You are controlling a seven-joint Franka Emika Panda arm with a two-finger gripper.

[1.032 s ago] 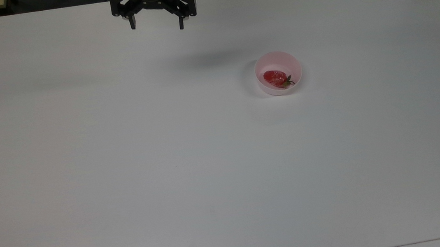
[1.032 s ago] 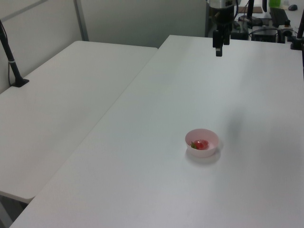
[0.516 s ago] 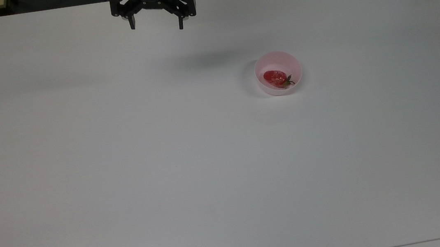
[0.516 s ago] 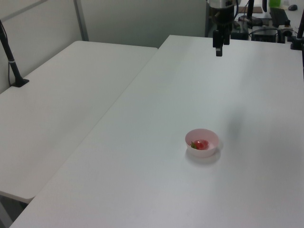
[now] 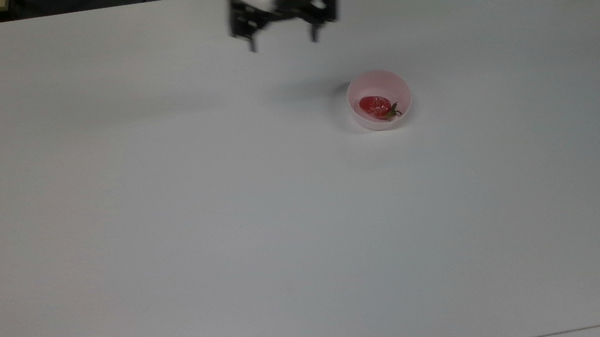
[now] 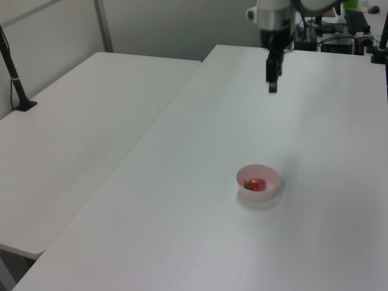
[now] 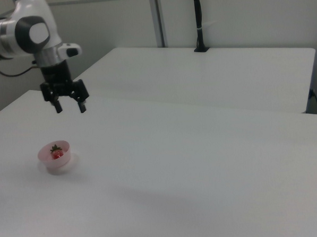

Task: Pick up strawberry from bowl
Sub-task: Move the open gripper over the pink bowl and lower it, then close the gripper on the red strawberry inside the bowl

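Tool [image 5: 283, 39] hung above the worktop [image 5: 227, 227], fingers pointing down and spread wide, nothing btwn them. In the top view it sat near the far edge, up and to the top view's left of the bowl [image 5: 378, 83], well apart from it. Left view: tool [image 6: 272, 85] seen edge-on, far behind the bowl [image 6: 258, 173]. Right view: tool [image 7: 69, 107] above and slightly to the right view's right of the bowl [image 7: 50, 164], both fingers clearly separated, white arm [image 7: 26, 30] rising behind it.

Bowl was pale pink, upright, resting on the white worktop. Strawberry [image 5: 375, 105] lay inside it on the bottom, on its side, green cap toward the top view's right, touching or almost touching the wall there. Red body also visible in left view [image 6: 257, 183] and right view [image 7: 56, 152]. No contact btwn tool and strawberry or bowl.

Second white table [image 6: 79, 139] stood alongside the worktop, w/ a black post [image 7: 198, 21] clamped at its far side.
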